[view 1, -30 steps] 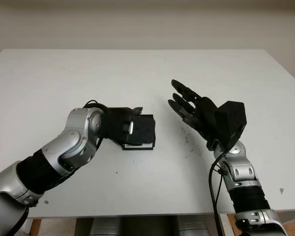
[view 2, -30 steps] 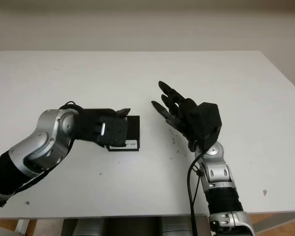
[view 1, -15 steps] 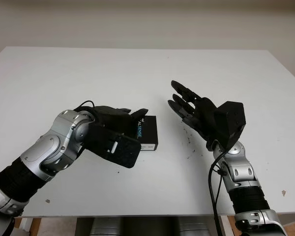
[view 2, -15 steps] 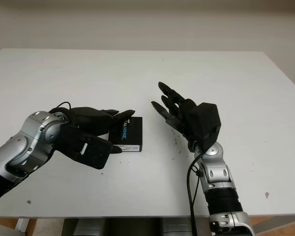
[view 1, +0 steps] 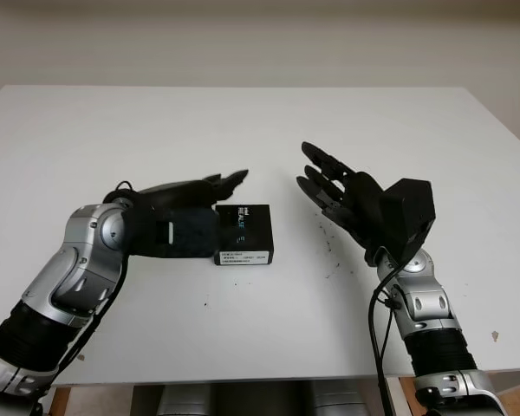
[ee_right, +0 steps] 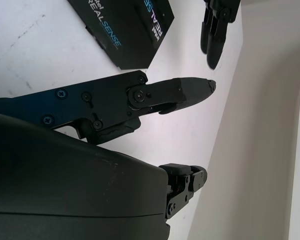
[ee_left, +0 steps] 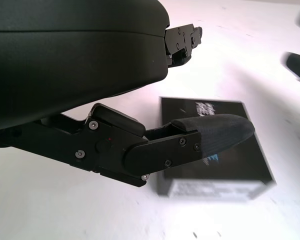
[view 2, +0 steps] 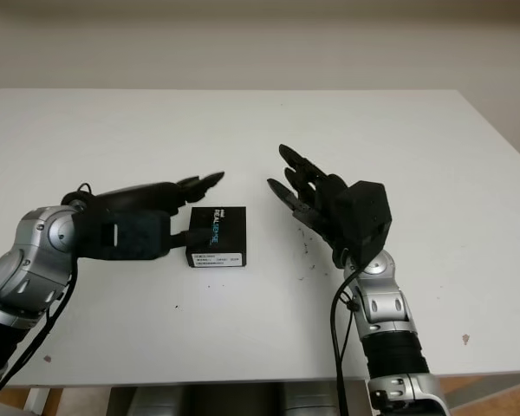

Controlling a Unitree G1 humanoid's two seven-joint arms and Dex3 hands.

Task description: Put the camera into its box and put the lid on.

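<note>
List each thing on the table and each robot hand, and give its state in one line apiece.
Box: lid on, lying flat on the table, held by neither hand.
Left robot hand: open, beside the box on its left, holding nothing.
Right robot hand: open, raised to the right of the box, holding nothing.
Table: white, bearing the box.

The box (view 1: 245, 234) lies on the table (view 1: 243, 121) between both hands (left (view 1: 178, 221) nearer, right (view 1: 347, 198)).
</note>
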